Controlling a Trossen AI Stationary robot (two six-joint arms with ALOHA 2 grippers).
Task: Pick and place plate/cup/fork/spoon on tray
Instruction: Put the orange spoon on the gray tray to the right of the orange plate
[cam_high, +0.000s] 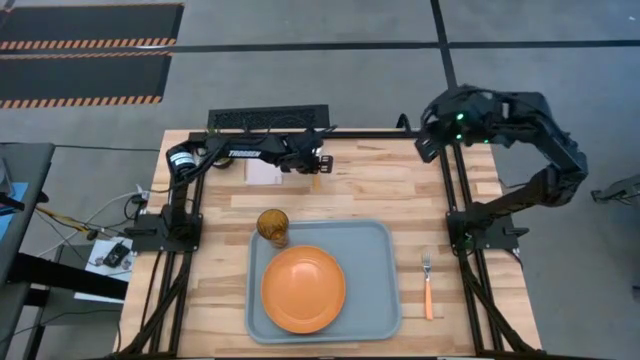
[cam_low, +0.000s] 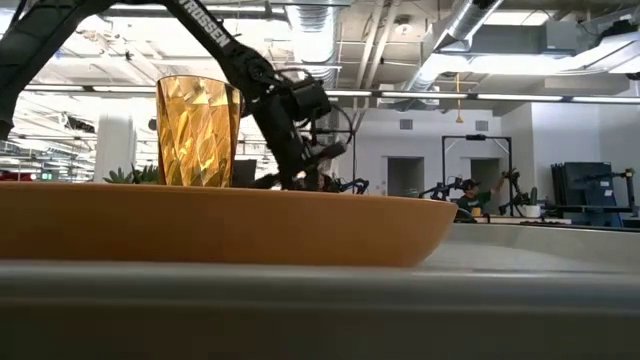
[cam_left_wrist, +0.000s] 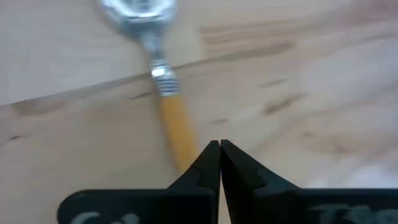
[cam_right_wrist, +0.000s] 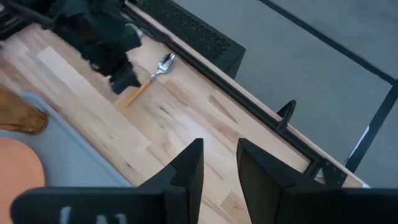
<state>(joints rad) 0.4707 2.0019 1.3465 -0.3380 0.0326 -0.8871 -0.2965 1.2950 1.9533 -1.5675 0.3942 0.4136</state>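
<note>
The left gripper (cam_high: 315, 168) is down at the back edge of the table, beyond the tray (cam_high: 375, 250), its fingers (cam_left_wrist: 208, 163) pressed together at the end of the spoon's (cam_left_wrist: 163, 81) orange handle; whether they actually pinch it I cannot tell. The plate (cam_high: 304, 289) sits on the tray, with the cup (cam_high: 273, 226) upright at the tray's far left corner. The fork (cam_high: 427, 288) lies on the wood just right of the tray. The right gripper (cam_right_wrist: 219, 163) hangs parted above the table's far right corner

Grey floor (cam_high: 330, 25) — hazard-striped mats (cam_high: 85, 45), ceiling ducts (cam_low: 470, 20) overhead
</note>
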